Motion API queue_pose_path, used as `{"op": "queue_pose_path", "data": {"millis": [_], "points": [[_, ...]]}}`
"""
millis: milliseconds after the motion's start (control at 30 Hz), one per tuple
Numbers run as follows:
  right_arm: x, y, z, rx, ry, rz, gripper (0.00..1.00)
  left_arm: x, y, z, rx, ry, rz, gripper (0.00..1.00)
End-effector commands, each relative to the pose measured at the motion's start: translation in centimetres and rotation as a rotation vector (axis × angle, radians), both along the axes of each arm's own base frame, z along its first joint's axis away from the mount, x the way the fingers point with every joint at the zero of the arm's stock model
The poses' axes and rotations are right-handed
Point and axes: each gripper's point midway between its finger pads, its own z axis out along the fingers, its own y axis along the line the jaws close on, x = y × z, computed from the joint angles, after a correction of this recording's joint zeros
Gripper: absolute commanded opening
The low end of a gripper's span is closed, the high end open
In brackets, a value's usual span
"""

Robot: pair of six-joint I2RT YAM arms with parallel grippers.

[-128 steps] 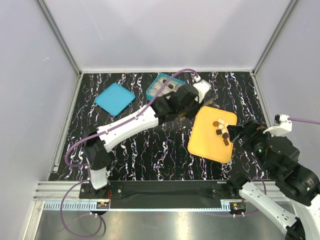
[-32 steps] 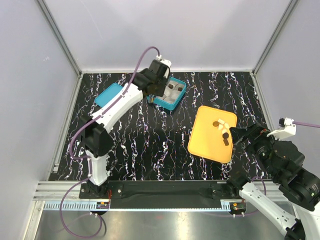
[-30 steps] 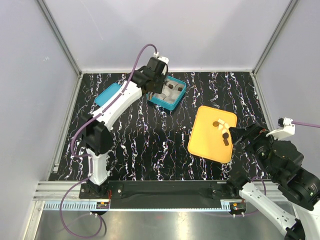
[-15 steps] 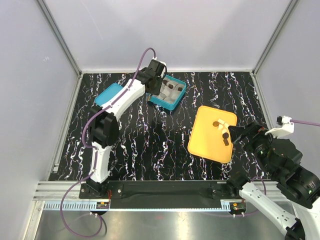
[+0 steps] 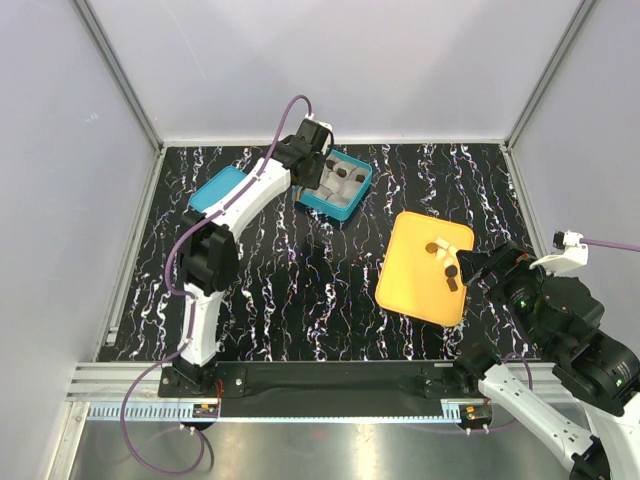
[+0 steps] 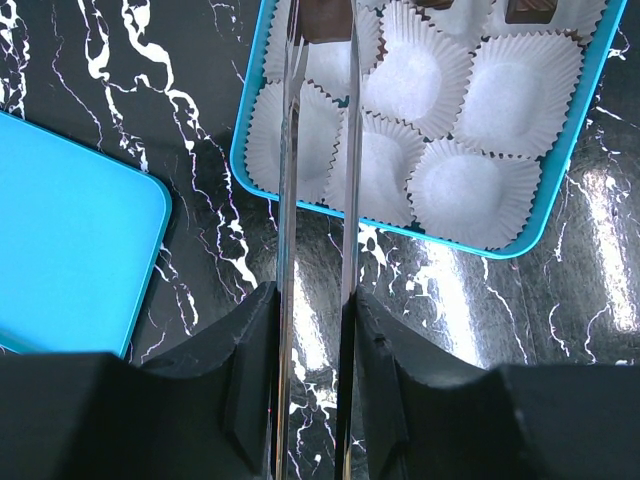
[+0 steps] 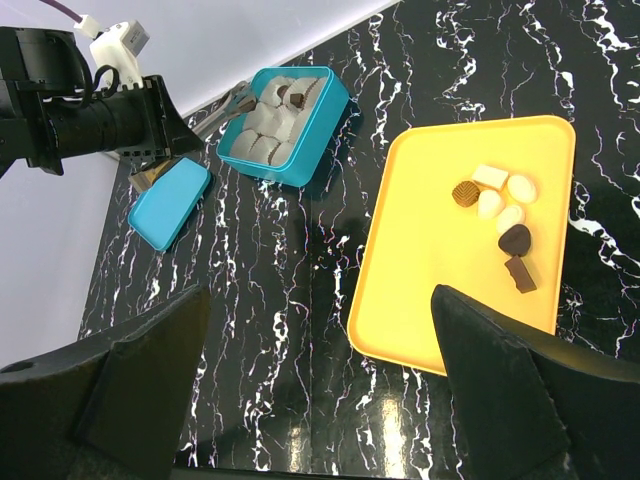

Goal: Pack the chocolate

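Black marbled table is carrying a teal box of paper cups, where my left claw is gripping one dark chocolate piece over a cup. My right claw is hanging spread wide beside the yellow tray, which is holding several loose chocolates.

A glossy black tabletop veined in white like polished stone, a smooth teal plastic-looking box filled with pleated white paper cups, a smooth yellow plastic-looking tray, thin fingers of bright bare metal, and a dull brown chocolate.
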Motion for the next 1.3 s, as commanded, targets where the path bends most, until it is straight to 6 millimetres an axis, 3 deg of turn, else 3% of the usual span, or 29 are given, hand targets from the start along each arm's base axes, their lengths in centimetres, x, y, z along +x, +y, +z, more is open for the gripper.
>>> {"op": "queue_pose_path", "data": {"millis": [0,500,833,1000,1067,1133,1167,1233,1267], "points": [[0.7,-0.1,0.6,-0.009,-0.025,-0.022,1.00,1.4,0.2,0.6,0.003,-0.058,0.013,0.38],[0.6,-0.2,0.6,-0.009,-0.025,-0.021,1.00,1.3,0.6,-0.6,0.035,-0.045,0.019,0.40],[0.6,-0.2,0.8,-0.007,-0.027,-0.024,1.00,1.5,0.7,0.0,0.041,-0.060,0.018,0.44],[0.6,-0.1,0.9,0.001,-0.028,-0.019,1.00,1.1,0.4,1.8,0.012,-0.074,0.008,0.44],[0.4,0.1,1.2,0.009,-0.032,-0.005,1.00,0.6,0.2,3.5,-0.017,-0.095,-0.002,0.44],[0.3,0.3,1.5,0.018,-0.033,0.005,1.00,-0.1,-0.7,4.7,-0.058,-0.103,-0.032,0.44],[0.3,0.3,1.6,0.018,-0.034,0.005,1.00,-0.6,-1.1,6.4,-0.092,-0.128,-0.051,0.44],[0.2,0.2,1.9,0.021,-0.035,0.003,1.00,-2.3,-3.1,7.3,-0.146,-0.122,-0.122,0.45],[0.1,0.1,1.9,0.023,-0.036,0.001,1.00,-3.0,-3.8,8.9,-0.177,-0.149,-0.149,0.46]]}}
